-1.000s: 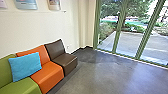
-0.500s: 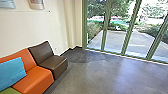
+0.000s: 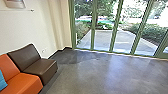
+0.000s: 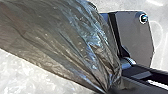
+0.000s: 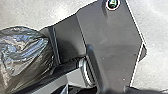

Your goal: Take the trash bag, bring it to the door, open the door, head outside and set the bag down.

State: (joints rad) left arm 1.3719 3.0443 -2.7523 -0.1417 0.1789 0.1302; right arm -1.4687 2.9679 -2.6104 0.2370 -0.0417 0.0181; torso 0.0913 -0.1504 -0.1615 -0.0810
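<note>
And here's the left gripper (image 4: 109,88), clenched on the gathered, creased plastic of the shiny, dark grey, translucent trash bag (image 4: 67,37); the plastic narrows to a tight point at the grip and fans out wide from there; over in the right wrist view, the bag's rounded, crumpled side comes in near the arm; whether the right gripper is clenched or released, I cannot tell.

Out beyond, smooth grey floor (image 3: 82,77) runs across the lower middle of the frame; lower left, a brown, armless, leather-like seat (image 3: 37,66) sits beside an orange seat of the same shape (image 3: 23,83), with a bright blue cushion (image 3: 2,81) at the left edge; cream wall (image 3: 22,27) above them; and across the upper right, tall green-framed glass panels (image 3: 114,32), a pale paved path (image 3: 102,40) and leafy green shrubs (image 3: 152,32) beyond!
</note>
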